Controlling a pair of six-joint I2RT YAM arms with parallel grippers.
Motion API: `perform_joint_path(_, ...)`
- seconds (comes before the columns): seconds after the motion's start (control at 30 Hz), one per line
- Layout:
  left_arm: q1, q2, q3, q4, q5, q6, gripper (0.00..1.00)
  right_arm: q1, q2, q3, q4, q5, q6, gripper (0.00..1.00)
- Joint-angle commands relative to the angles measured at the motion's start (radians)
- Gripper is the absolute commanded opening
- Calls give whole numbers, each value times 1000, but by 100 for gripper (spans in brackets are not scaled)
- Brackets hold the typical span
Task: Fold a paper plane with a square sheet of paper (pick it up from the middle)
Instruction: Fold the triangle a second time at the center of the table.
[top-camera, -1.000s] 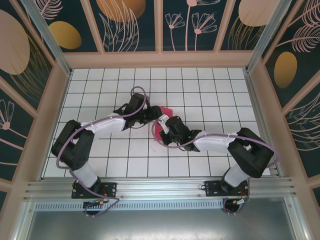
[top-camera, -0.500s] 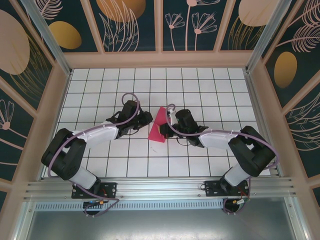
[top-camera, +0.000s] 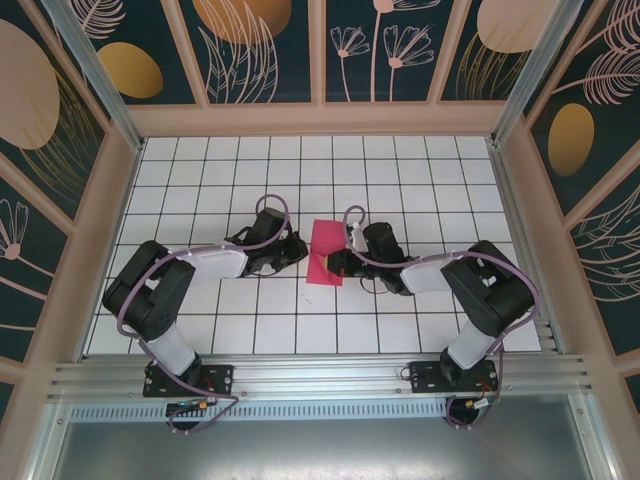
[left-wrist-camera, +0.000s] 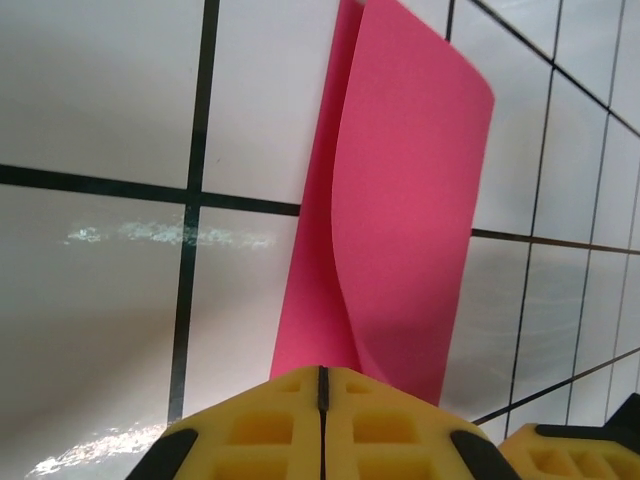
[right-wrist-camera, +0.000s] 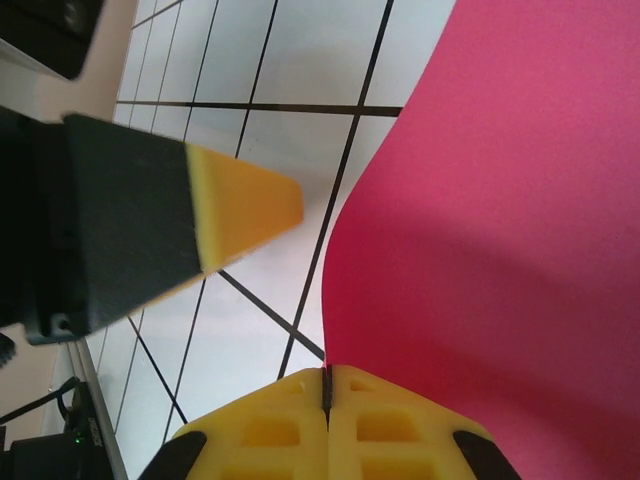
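Pink sheet (top-camera: 322, 245) curled on surface (top-camera: 400, 170), my right jaws pinching it, left jaws pressed together beside it

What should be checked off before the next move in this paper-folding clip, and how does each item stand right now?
1. Right hand shut on the sheet of paper: ok, the pink edge runs into its closed fingertips.
2. Left hand shut: ok.
3. Left hand pinching the sheet: cannot tell. The paper reaches its fingertips, but no grip is clear.
4. Folded layers lying flat together: not ok, the upper layer bows away from the lower one.
5. Sheet placed between the two hands, over the middle of the table: ok.
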Motion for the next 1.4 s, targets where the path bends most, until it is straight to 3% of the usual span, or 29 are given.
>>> perform_joint_path(0.0,-13,10,11,-4,7,19,6,-11,18,-11,68,-37,28,5)
perform_joint_path(0.43,-57,52,-15,18,78,19,6,-26,44,-1,67,-49,40,5)
perform_joint_path(1.0,-69,108,-2,-73,-9,64,8,-67,54,70,-55,-68,-32,7)
perform_joint_path(1.37,-70,127,10,-80,-5,85,8,-113,53,116,-167,-214,-174,10)
